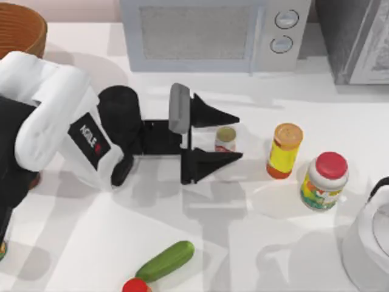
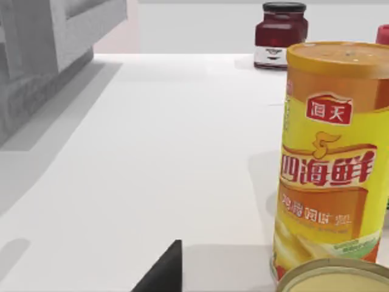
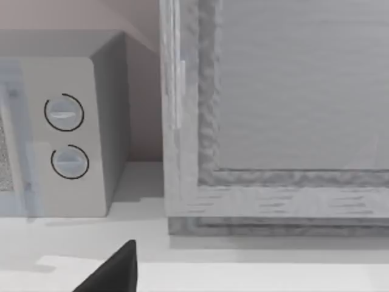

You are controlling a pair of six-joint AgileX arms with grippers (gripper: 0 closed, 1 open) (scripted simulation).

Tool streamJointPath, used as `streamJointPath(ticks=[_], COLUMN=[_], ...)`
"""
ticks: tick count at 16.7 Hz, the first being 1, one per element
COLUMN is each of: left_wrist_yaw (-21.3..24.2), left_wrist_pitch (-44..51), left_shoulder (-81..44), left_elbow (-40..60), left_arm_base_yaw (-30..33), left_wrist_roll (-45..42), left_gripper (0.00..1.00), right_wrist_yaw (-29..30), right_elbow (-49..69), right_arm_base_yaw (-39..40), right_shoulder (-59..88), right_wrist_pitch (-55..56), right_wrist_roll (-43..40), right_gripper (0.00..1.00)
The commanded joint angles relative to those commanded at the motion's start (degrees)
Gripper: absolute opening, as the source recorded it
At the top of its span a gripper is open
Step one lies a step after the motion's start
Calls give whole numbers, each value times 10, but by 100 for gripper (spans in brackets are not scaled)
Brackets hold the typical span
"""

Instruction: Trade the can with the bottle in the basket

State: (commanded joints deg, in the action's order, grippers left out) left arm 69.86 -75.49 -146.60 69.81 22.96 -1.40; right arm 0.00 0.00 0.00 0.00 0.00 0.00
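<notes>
Between the left gripper (image 1: 234,137)'s spread fingers, at mid-table, the can (image 1: 225,139) is sitting ungripped, jaws wide on either side. I'm judging the risk: the yellow orange-capped container (image 1: 284,151) is standing near, so a reach too deep could be knocking it over, or an off-centre squeeze tipping the can. Far top-left, the basket (image 1: 21,27) is waiting. The right arm (image 1: 368,237) is idling at the table's right. "AGILEX" is reading on the left arm; Chinese characters, 四海鲜, on the container.

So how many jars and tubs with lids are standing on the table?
3: a yellow container right of the can, a red-lidded jar further right, and a dark red jar far behind. Others may be hidden.
</notes>
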Motion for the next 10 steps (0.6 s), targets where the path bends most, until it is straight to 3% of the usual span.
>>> streamJointPath(ticks=[10], left_wrist_yaw=[-4], left_wrist_pitch=[4], left_shoulder=[6], left_elbow=[-3], left_arm_base_yaw=[-4], left_wrist_roll=[0], left_gripper=[100], right_wrist_yaw=[0], right_elbow=[0], right_arm_base_yaw=[0], right_shoulder=[0], right_wrist_pitch=[0], right_wrist_roll=[0], right_gripper=[100])
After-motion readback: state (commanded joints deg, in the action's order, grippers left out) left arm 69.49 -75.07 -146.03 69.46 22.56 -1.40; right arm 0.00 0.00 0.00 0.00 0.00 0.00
